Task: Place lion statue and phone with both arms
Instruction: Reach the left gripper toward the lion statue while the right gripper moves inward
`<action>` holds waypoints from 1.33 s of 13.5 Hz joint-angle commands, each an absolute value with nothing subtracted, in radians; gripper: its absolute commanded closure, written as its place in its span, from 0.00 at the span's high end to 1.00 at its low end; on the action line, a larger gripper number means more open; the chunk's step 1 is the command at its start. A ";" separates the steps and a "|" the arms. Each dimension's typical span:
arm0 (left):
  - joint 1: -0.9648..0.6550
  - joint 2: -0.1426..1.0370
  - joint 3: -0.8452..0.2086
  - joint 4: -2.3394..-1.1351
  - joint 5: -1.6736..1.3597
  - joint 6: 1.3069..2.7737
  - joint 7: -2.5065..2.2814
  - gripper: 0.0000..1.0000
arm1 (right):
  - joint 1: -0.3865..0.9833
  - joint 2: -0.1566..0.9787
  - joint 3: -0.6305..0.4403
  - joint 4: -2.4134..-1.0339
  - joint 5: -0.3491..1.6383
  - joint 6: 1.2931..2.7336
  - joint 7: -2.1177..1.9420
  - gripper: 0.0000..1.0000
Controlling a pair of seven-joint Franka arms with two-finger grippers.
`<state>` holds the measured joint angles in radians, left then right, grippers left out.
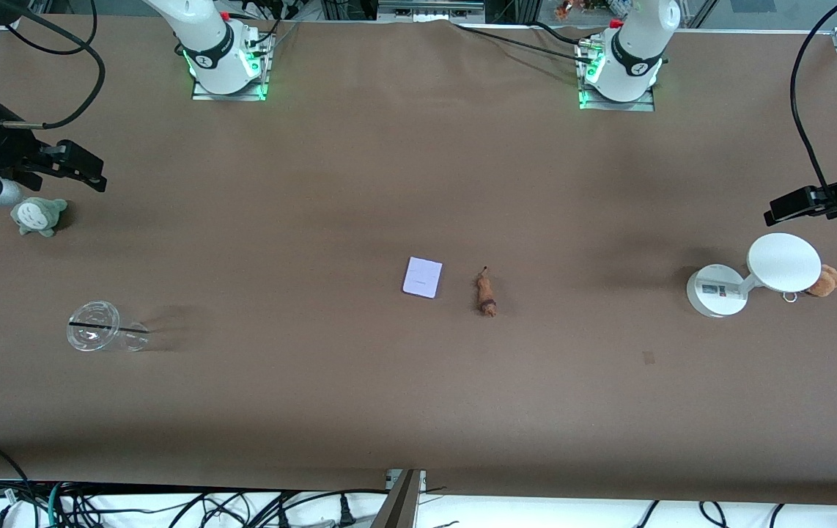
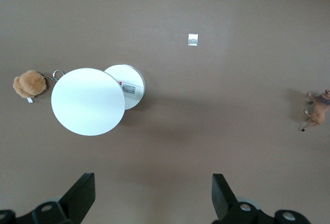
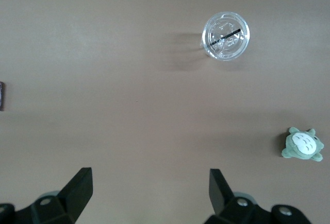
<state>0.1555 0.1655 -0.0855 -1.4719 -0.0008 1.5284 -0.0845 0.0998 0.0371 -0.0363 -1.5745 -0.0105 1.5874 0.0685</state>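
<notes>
The phone (image 1: 423, 277), a flat pale lavender rectangle, lies mid-table. The lion statue (image 1: 487, 294), a tiny orange-brown figurine with a dark band, lies beside it toward the left arm's end; it also shows at the edge of the left wrist view (image 2: 317, 112). My left gripper (image 1: 781, 211) hangs open and empty in the air over the left arm's end of the table, by the white round stand; in its wrist view (image 2: 153, 193) the jaws stand wide apart. My right gripper (image 1: 92, 172) hangs open and empty over the right arm's end, by the grey-green plush (image 1: 37, 215); its wrist view (image 3: 149, 190) shows bare table between the jaws.
A white round stand (image 1: 783, 262) on a round base (image 1: 712, 291) stands at the left arm's end, with a tan plush bear (image 1: 824, 281) beside it. A clear plastic cup (image 1: 105, 328) stands upright at the right arm's end, also in the right wrist view (image 3: 225, 35).
</notes>
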 commanded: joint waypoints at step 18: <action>0.150 0.190 -0.090 -1.424 -0.021 1.508 -0.067 1.00 | 0.092 0.046 -0.032 -1.560 -0.021 1.606 0.087 1.00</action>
<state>0.1552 0.1696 -0.0862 -1.4712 -0.0009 1.5284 -0.0845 0.0968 0.0423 -0.0363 -1.5745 -0.0105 1.6045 0.0751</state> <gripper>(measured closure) 0.000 0.000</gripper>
